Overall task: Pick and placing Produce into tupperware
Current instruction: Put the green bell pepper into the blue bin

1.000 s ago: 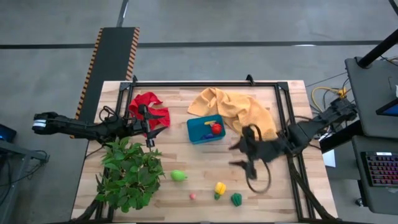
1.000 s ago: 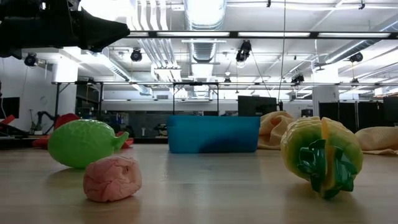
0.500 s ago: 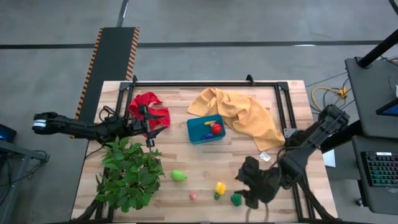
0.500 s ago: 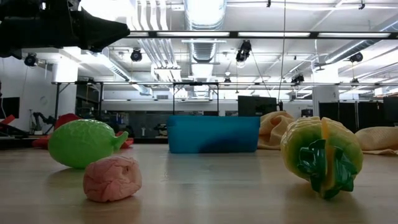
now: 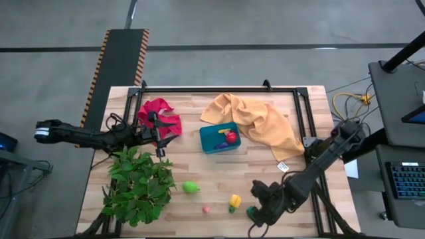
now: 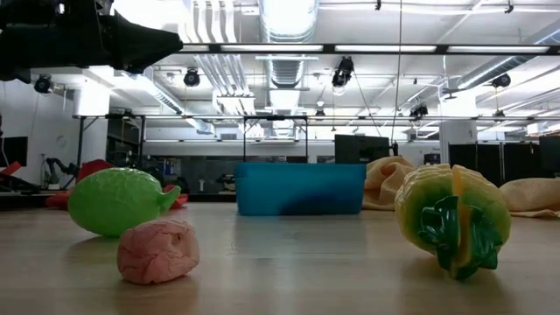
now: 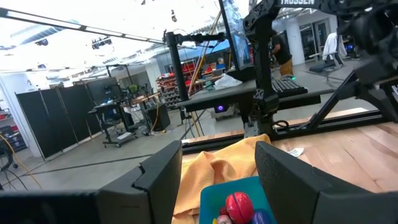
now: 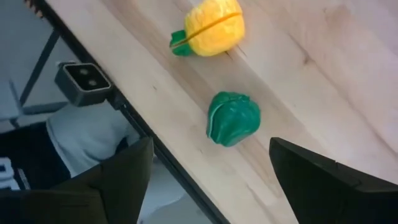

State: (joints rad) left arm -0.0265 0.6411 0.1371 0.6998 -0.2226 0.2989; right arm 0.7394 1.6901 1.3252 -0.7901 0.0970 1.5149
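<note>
The teal tupperware [image 5: 214, 141] stands mid-table and holds a red piece [image 5: 231, 137] with other small pieces. Loose on the wood near the front lie a light green piece [image 5: 190, 188], a pink piece [image 5: 206, 209], a yellow piece [image 5: 234, 200] and a dark green piece [image 8: 233, 118]. My right gripper [image 8: 211, 152] hangs open above the dark green piece [image 5: 250, 212], pointing steeply down, its fingers to either side and clear of it. My left gripper [image 7: 217, 171] is open at the table's left, level, facing the tupperware [image 7: 239, 196].
A big leafy plant [image 5: 136, 186] fills the near left. A red cloth [image 5: 159, 114] and a mustard cloth [image 5: 255, 121] lie at the back. The table's near edge and a small camera [image 8: 81, 84] sit close beside the dark green piece.
My right gripper has swung from beside the tupperware toward the table's near edge and come down, rolling its wrist, until it stands over the dark green piece. The produce and the tupperware have kept their places.
</note>
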